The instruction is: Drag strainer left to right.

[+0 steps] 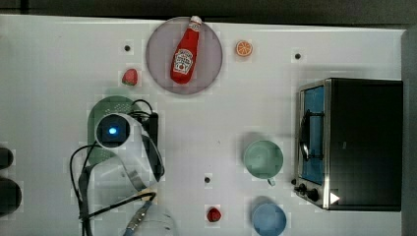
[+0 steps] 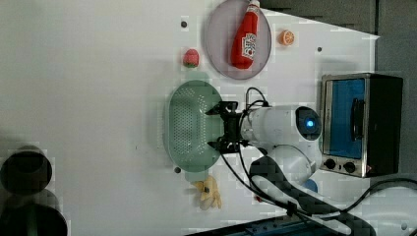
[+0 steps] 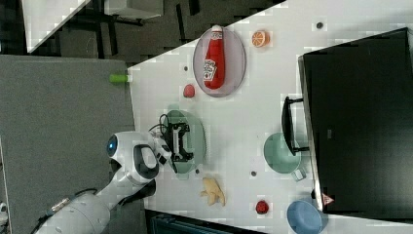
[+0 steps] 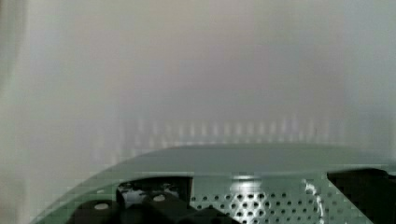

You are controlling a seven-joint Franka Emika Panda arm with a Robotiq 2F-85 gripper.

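In the left view, the strainer (image 2: 189, 125) lies directly under my gripper (image 2: 216, 127). My fingers are astride its rim, taking hold of it. A red strawberry (image 2: 191, 58) sits beyond it; the toaster oven (image 2: 359, 123) stands behind my wrist.

Strainer (image 4: 261, 161) rim (perforated floor)
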